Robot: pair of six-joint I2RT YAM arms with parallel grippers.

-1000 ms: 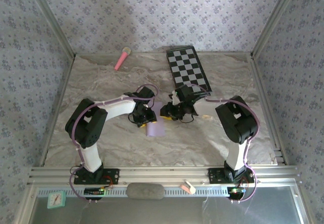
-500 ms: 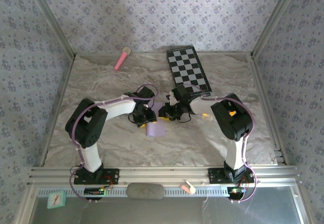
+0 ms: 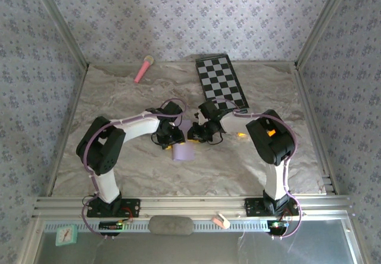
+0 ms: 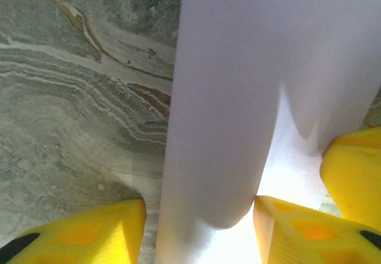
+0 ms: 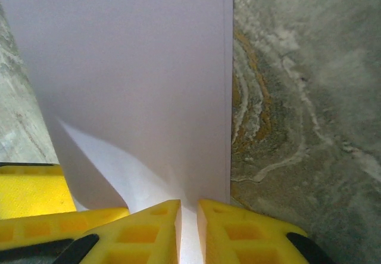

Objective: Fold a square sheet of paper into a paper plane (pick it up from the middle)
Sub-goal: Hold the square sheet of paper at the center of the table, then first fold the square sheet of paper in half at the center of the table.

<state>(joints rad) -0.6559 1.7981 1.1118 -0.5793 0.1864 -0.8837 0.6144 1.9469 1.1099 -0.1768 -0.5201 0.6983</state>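
Observation:
The square sheet of paper (image 3: 183, 151), pale lilac, is lifted and bent at the table's middle between both grippers. My left gripper (image 3: 171, 136) is at its left side. In the left wrist view a curled fold of the paper (image 4: 238, 97) runs between that gripper's (image 4: 199, 216) yellow fingers, which stand wide apart; the right one touches the fold. My right gripper (image 3: 197, 134) is at the sheet's right side. In the right wrist view its jaws (image 5: 189, 228) are nearly together, closing on the paper (image 5: 137, 67) near its right edge.
A black-and-white checkered board (image 3: 221, 84) lies at the back right, close behind the right gripper. A pink microphone-like stick (image 3: 143, 69) rests at the back left. Patterned walls and metal rails enclose the marbled table (image 3: 119, 103).
The right gripper's jaws have narrowed onto the paper's edge and the right arm has shifted slightly left. The left gripper has kept its place and width.

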